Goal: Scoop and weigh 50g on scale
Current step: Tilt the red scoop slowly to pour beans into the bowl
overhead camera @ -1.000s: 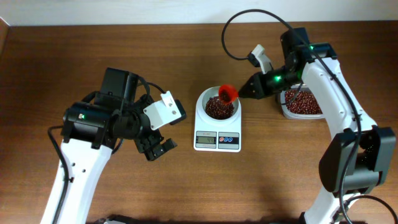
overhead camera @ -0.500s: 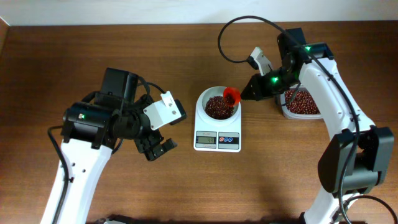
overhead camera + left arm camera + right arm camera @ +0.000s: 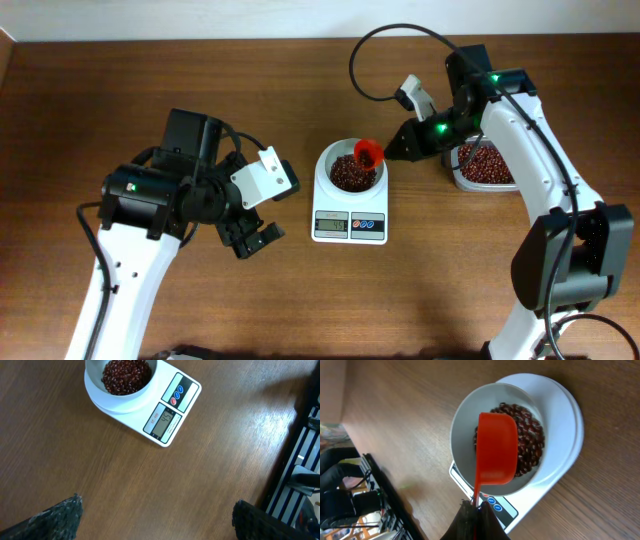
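Red plastic scoop (image 3: 368,153) has barely drifted over the small white digital scale (image 3: 349,227) — still tipped, right gripper (image 3: 400,145) clenched on its handle, left gripper (image 3: 255,240) released; final trickle, I'd judge.

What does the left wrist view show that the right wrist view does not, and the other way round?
Only the left wrist: the scale's grey display. Only the right wrist: the red scoop, held over the white bowl in the shut jaws of the right gripper. Both: the scale, the white bowl, the dark red beans, the wooden table.
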Motion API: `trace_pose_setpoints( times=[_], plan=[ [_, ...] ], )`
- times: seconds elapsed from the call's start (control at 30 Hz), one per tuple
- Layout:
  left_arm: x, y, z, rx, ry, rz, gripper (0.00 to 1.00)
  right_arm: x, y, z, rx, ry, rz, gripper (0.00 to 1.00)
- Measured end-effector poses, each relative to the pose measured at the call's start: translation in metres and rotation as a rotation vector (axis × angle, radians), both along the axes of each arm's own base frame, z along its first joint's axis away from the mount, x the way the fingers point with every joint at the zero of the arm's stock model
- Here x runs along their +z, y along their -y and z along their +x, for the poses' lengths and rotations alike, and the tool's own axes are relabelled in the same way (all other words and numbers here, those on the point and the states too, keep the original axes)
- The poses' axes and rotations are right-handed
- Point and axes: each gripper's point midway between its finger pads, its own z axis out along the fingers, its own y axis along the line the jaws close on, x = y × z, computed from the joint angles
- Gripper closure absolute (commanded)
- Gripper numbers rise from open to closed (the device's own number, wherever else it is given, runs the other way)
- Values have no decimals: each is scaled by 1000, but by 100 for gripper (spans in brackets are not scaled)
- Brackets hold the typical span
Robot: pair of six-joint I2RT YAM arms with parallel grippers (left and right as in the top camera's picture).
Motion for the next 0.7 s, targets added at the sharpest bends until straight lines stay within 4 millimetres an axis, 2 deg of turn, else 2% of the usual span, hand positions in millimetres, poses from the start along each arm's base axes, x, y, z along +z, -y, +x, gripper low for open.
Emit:
trace_pose_setpoints(
  times=[0.7],
  plan=[
    [0, 0, 0, 0, 0, 0, 1, -2, 2, 0, -15, -10, -16, 96]
  ],
)
